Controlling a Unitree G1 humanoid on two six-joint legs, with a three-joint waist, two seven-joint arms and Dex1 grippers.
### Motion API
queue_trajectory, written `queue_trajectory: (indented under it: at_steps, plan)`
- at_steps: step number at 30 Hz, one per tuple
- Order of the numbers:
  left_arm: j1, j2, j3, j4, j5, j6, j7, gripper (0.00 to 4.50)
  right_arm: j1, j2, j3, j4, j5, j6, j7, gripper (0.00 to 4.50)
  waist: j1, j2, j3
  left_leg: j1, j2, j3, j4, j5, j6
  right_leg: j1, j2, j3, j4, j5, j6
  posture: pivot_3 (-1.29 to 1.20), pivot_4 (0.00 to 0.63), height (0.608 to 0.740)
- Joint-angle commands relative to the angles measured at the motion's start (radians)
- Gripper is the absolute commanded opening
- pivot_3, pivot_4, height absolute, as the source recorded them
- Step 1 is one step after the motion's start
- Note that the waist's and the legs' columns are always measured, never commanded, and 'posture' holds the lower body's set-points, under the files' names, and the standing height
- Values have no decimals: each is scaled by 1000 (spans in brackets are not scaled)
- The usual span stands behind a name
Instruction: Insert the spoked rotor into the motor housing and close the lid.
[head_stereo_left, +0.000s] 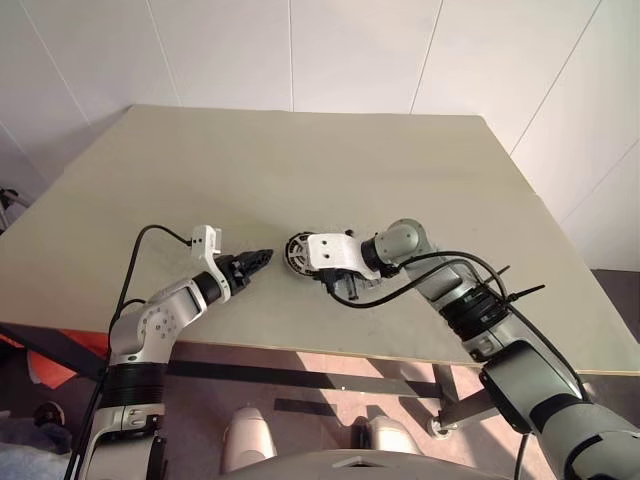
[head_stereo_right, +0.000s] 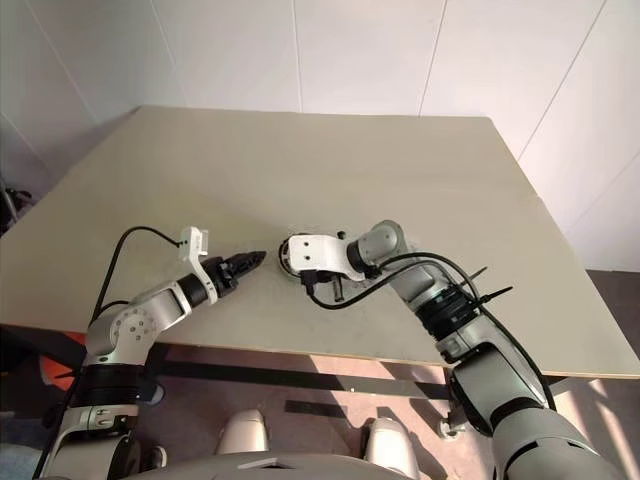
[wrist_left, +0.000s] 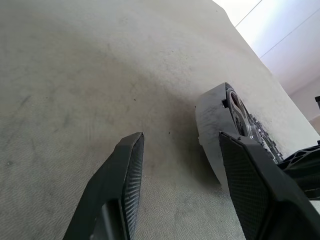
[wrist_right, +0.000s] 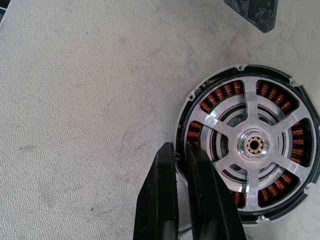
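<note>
The motor housing is a round grey cup with copper-red windings, near the table's front middle. The spoked rotor sits inside it, its silver spokes and hub facing my right wrist camera. My right gripper is shut on the housing's rim. The left wrist view shows the housing lying flat on the table. My left gripper is open just left of the housing, with nothing between its fingers. The lid is partly in view under my right gripper.
The beige table stretches bare toward the white wall behind. Its front edge runs close below both grippers. A black cable loops off my right wrist over the table.
</note>
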Motion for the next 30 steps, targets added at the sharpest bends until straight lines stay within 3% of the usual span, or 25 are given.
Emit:
queue_trajectory:
  at_steps: [1,10,20,26,30]
  plan:
    - [-19,3,10,-17,1,-17,-7,2529,-12,7,-4,14,5,1,-22,700,0,0,0,0,0,0,0,0,0,0,0,0,0,0,0,0,0,740]
    - [-12,6,12,-26,-1,-12,-6,2529,-21,17,-86,-128,110,121,-16,3657,-1,0,0,2,0,0,0,0,0,2,0,0,0,0,0,0,0,740]
    - [-32,10,-11,-41,-12,-8,-58,2529,29,35,-375,-266,311,683,-203,3657,12,0,0,2,0,0,0,0,-1,2,0,1,0,0,0,0,0,740]
    - [-72,23,-46,-4,8,6,-93,2529,93,67,-760,-391,507,1210,-318,3657,23,1,0,3,-1,0,-1,1,-1,2,0,1,0,0,0,0,0,740]
    - [-118,22,-82,45,25,4,-133,2529,157,105,-956,-441,596,1402,-357,3657,29,1,0,5,-1,1,-4,2,-3,2,0,1,0,0,0,0,0,740]
